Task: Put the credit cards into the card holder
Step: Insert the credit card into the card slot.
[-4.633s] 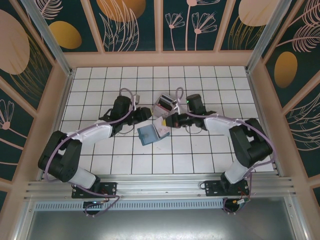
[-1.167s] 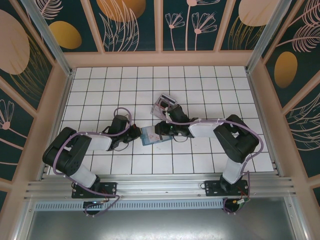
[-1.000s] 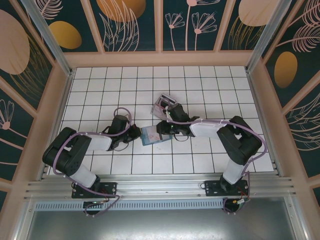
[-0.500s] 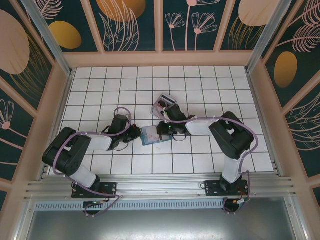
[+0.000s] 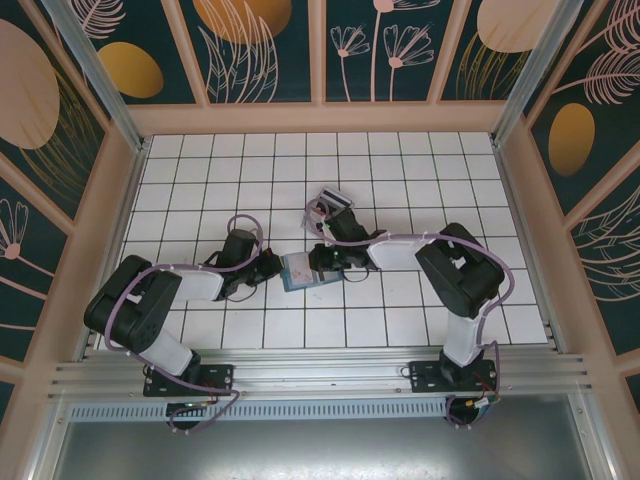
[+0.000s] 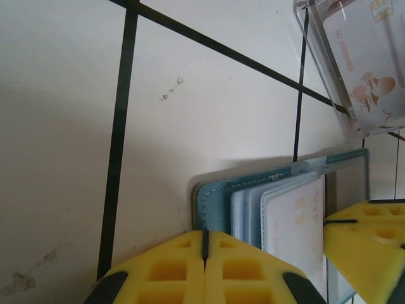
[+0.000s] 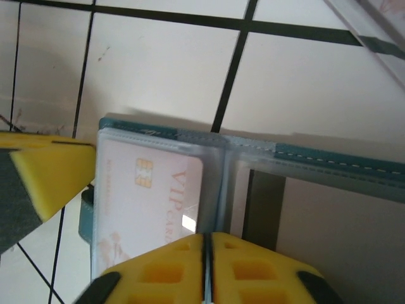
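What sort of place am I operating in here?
Probably a purpose-built robot test booth: a white tiled tabletop with dark grout, teal leaf-painted wall panels in pale wooden frames, and a ribbed aluminium mounting rail along the near edge.

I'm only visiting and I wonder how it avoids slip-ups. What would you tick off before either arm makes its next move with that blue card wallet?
1. The card holder lies open on the tiled table: ok.
2. The pink card sits under a clear sleeve: ok, though its near end is hidden.
3. The left gripper is shut at the holder's edge. Whether it is truly pinning the holder: cannot tell.
4. The right gripper is starting to open at the sleeve. Whether it is free of the card: cannot tell.
5. The clear stand is emptied: not ok, a pale card is in it.
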### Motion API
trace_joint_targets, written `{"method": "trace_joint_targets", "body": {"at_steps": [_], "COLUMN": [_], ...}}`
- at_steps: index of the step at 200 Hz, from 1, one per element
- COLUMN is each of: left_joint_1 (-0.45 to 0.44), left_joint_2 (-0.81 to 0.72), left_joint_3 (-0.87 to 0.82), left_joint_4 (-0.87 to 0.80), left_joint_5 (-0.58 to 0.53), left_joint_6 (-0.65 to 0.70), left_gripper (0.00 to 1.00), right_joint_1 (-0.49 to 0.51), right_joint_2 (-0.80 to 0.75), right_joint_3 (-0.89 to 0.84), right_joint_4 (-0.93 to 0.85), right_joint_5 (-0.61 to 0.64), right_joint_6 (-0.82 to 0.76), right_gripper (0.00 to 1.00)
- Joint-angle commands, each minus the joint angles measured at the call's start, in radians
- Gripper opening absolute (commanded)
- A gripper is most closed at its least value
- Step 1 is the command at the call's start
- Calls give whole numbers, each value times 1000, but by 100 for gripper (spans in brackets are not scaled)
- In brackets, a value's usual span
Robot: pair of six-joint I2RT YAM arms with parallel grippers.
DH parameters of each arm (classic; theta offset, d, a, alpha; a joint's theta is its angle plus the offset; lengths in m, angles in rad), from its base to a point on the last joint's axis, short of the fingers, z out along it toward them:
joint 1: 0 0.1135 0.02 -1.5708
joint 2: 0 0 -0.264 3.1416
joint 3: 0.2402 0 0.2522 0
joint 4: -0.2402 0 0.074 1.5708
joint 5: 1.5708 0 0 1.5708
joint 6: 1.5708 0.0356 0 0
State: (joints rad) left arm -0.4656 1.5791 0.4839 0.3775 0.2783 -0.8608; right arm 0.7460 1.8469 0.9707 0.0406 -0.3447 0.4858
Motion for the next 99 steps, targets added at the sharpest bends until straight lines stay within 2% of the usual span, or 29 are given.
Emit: {"method": "trace_joint_targets", "body": {"at_steps": [1, 41, 46, 57, 64, 99], "left_joint_1": [-12, -11, -12, -11, -12, -12], "left_joint_2": [-1, -36, -36, -36, -35, -30], "left_joint_3": [-4, 3, 5, 7, 7, -19], "left_joint_4": [-137, -176, -178, -180, -181, -135], "left_joint_5": [-9, -29, -30, -36, -43, -54], "left_joint_6": [32, 45, 46, 46, 43, 24], "left_gripper": [2, 2, 2, 2, 2, 1], "right_joint_1": [5, 28, 42, 77, 95, 122], "right_joint_2": [-88, -118, -115, -102, -90, -25], "right_joint_3": [-5, 17, 26, 46, 56, 53], "right_joint_4": [-42, -97, -107, -125, -135, -105], "right_joint_5": [14, 24, 38, 84, 119, 170], "right_joint_6": [-48, -93, -102, -118, -126, -163], "right_gripper": [22, 38, 43, 62, 69, 77]}}
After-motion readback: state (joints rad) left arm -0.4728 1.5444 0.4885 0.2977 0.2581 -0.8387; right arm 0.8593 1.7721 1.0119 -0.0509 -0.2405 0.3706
